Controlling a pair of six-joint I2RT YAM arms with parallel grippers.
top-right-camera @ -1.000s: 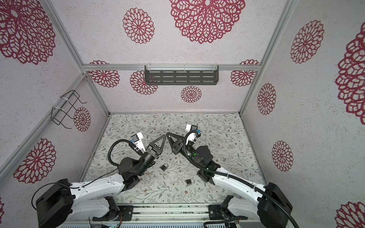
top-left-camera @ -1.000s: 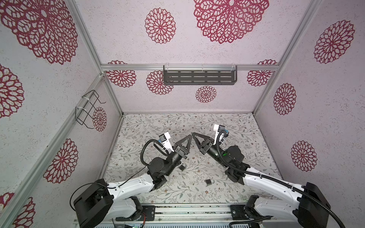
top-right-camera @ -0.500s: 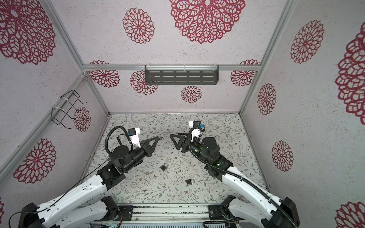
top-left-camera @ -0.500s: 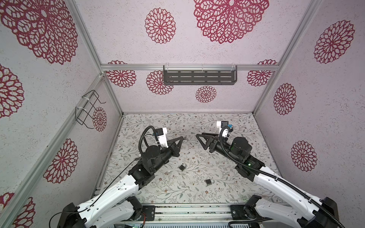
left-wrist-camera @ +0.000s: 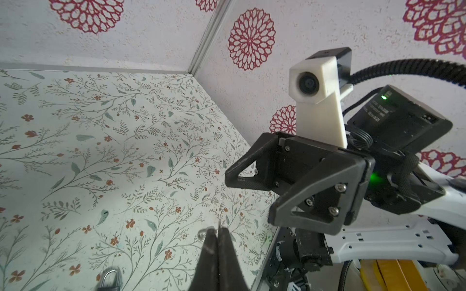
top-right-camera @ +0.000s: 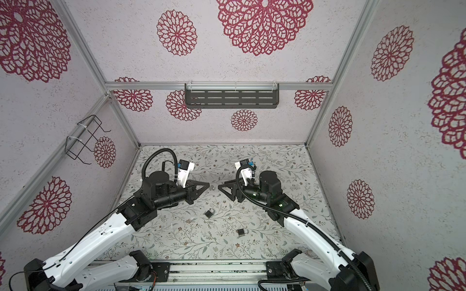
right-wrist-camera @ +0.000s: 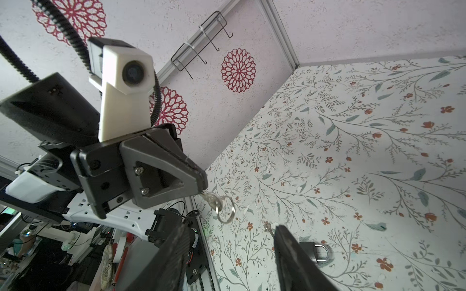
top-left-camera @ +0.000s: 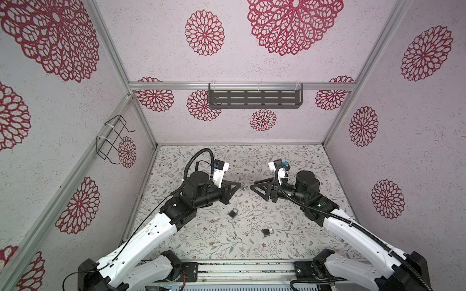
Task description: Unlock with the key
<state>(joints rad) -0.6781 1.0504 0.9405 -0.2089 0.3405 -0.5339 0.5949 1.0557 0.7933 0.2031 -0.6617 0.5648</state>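
Observation:
My left gripper [top-left-camera: 238,186] [top-right-camera: 208,186] is shut on a small silver key [right-wrist-camera: 213,200]. The key's ring [right-wrist-camera: 226,209] hangs free below the tips. In the left wrist view the shut gripper [left-wrist-camera: 218,229] shows a bit of the ring [left-wrist-camera: 203,233] beside it. My right gripper [top-left-camera: 253,184] [top-right-camera: 222,184] [right-wrist-camera: 228,234] faces it a short gap away, open and holding nothing. Two dark padlocks lie on the floral table, one [top-left-camera: 232,213] [top-right-camera: 208,213] below the grippers and one [top-left-camera: 267,232] [top-right-camera: 241,232] nearer the front.
A second small key [right-wrist-camera: 268,228] lies on the table near a padlock [right-wrist-camera: 316,253]. A padlock [left-wrist-camera: 109,278] also shows in the left wrist view. A dark slotted shelf [top-left-camera: 254,98] hangs on the back wall and a wire rack [top-left-camera: 111,141] on the left wall.
The two grippers were tip to tip a second ago and have drawn apart and swung toward the front. The right jaws have opened. The key stays in the left gripper.

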